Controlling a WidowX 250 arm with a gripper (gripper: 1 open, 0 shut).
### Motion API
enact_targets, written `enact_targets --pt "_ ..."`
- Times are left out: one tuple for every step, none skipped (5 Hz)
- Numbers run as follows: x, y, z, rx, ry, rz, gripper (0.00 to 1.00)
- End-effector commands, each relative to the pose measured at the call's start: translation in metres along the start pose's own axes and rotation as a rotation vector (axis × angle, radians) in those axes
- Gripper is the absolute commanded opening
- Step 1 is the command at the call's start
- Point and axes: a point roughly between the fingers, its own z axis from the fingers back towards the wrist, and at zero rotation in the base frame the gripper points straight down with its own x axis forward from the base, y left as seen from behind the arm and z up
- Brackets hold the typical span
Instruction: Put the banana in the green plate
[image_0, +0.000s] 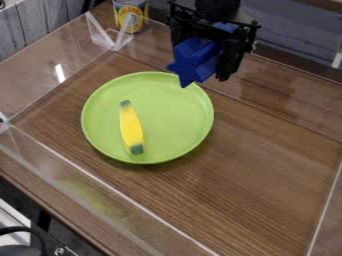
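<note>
The tabletop (254, 170) is dark brown wood grain, glossy enough to throw back pale streaks of light. A low clear plastic wall (54, 165) runs around it, forming a shallow see-through tray edge along the near side and up the far left corner. Beyond the plate, at the far left, a yellow and blue can (128, 14) stands behind that clear wall; its print is too small to read. The background past the tabletop is dark and gives little else.

The green plate (181, 115) lies flat on the tabletop, left of centre, round and shallow with a raised rim. Inside it, on the left half, lies the banana (131, 128), yellow with dark tips, running lengthwise from the plate's middle toward its near rim. It rests wholly within the rim.

Above the plate's far right edge hangs the black robot arm (214, 20), pointing down. Its fingers (211, 62) stand wide apart and hold nothing; the blue one (194, 60) overlaps the plate's far right rim in this view, while the dark one sits just right of it. They are clear of the banana.
</note>
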Motion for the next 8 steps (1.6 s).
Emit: enact_targets --pt "0.003 -0.002 -0.005 -0.007 -0.005 0.055 0.00" --pt "0.010 0.000 -0.009 -0.012 -0.013 0.121 0.00" --pt "0.013 0.016 -0.001 -0.012 -0.038 0.135 0.00" --pt "0.017 0.033 0.006 -0.015 -0.058 0.139 0.00" --pt "0.014 0.020 0.011 -0.019 -0.070 0.128 0.00" --pt "0.006 0.003 0.013 -0.028 -0.074 0.102 0.00" --pt "0.009 -0.004 0.013 -0.038 -0.082 0.078 0.00" --pt "0.017 -0.001 0.012 -0.040 -0.086 0.064 1.00"
